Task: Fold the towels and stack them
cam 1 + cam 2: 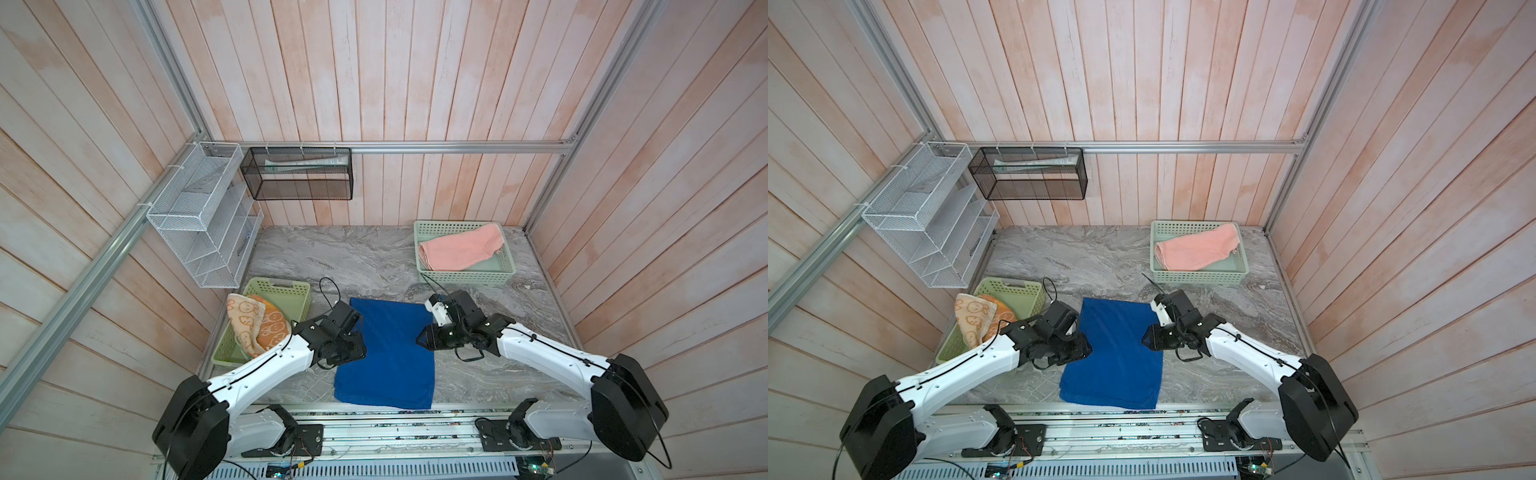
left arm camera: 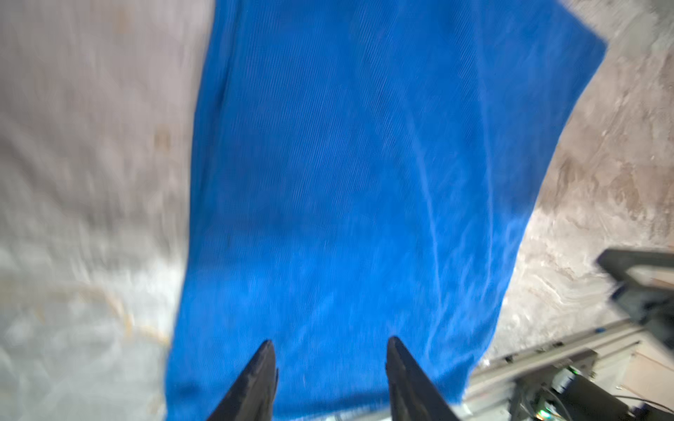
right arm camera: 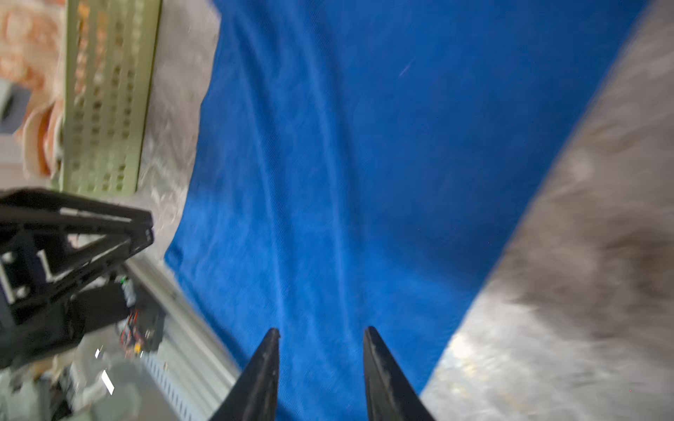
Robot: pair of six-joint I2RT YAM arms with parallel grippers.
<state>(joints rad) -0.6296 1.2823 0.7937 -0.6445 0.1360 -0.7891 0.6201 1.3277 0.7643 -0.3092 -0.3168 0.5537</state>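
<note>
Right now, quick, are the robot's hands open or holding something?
Left gripper: open, holding nothing, over the blue towel.
Right gripper: open, holding nothing.

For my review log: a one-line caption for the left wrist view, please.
Left gripper, jaws apart and empty, above the blue towel lying flat on the grey table.

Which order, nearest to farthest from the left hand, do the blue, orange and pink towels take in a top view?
1. Blue towel: beneath the left hand, centre.
2. Orange towel: in the near basket, left side.
3. Pink towel: in the far basket, right side.
</note>
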